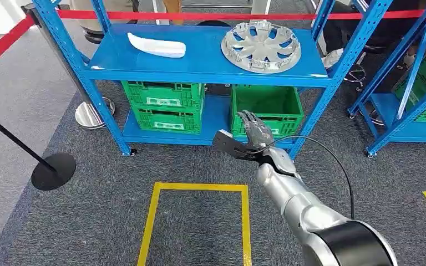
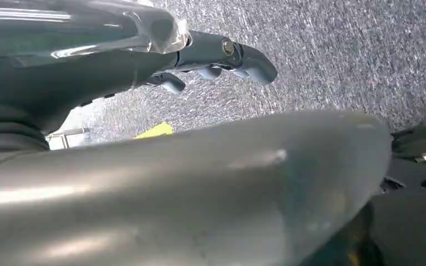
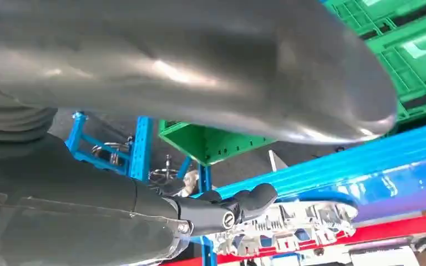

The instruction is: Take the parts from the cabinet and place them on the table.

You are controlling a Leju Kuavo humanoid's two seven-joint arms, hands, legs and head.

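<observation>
On the top board of the blue rack [image 1: 199, 69] lie a white curved part [image 1: 156, 45] on the left and a round silver wheel cover [image 1: 261, 46] on the right. My right hand [image 1: 252, 136] is stretched forward at about the height of the top board, in front of the wheel cover and higher than an open green crate [image 1: 266, 108]. Its fingers are apart and it holds nothing. The right wrist view has the dark fingers [image 3: 244, 202] bare, with the wheel cover [image 3: 288, 224] beyond them. My left hand [image 2: 211, 55] hangs over grey carpet, fingers loose and empty.
Two stacked green crates [image 1: 163, 105] fill the lower shelf's left side. A red rope [image 1: 199, 15] runs behind the rack, with stanchion bases [image 1: 54, 170] on the left. A second blue rack [image 1: 416, 94] stands to the right. A yellow floor rectangle [image 1: 199, 188] lies before me.
</observation>
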